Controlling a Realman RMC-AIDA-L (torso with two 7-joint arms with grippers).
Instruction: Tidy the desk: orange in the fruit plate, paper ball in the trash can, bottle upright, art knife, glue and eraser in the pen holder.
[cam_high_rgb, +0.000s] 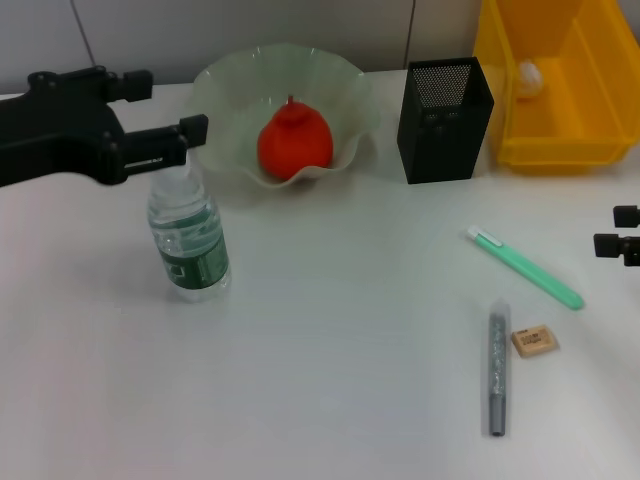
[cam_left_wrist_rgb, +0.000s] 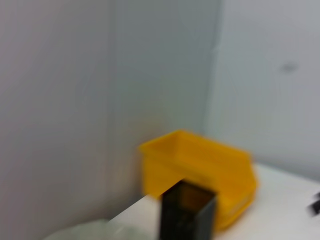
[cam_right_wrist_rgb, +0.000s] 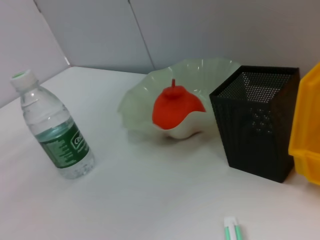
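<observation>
The bottle (cam_high_rgb: 188, 240) (cam_right_wrist_rgb: 57, 132) stands upright on the white desk, left of centre. My left gripper (cam_high_rgb: 178, 105) hovers open just above and behind its cap, with nothing between the fingers. The orange (cam_high_rgb: 295, 140) (cam_right_wrist_rgb: 175, 107) sits in the fruit plate (cam_high_rgb: 225, 90) (cam_right_wrist_rgb: 135, 100). In the trash can (cam_high_rgb: 560, 120) (cam_left_wrist_rgb: 200, 165) lies the paper ball (cam_high_rgb: 528, 78). The pen holder (cam_high_rgb: 445, 120) (cam_right_wrist_rgb: 260, 120) stands between plate and can. A green-and-white stick (cam_high_rgb: 525, 267), a grey stick (cam_high_rgb: 497, 370) and the eraser (cam_high_rgb: 534, 341) lie at front right; which stick is the art knife or the glue I cannot tell. My right gripper (cam_high_rgb: 622, 230) sits open at the right edge.
A grey wall runs behind the desk. The trash can stands at the back right corner, close beside the pen holder. Bare white desk stretches between the bottle and the sticks.
</observation>
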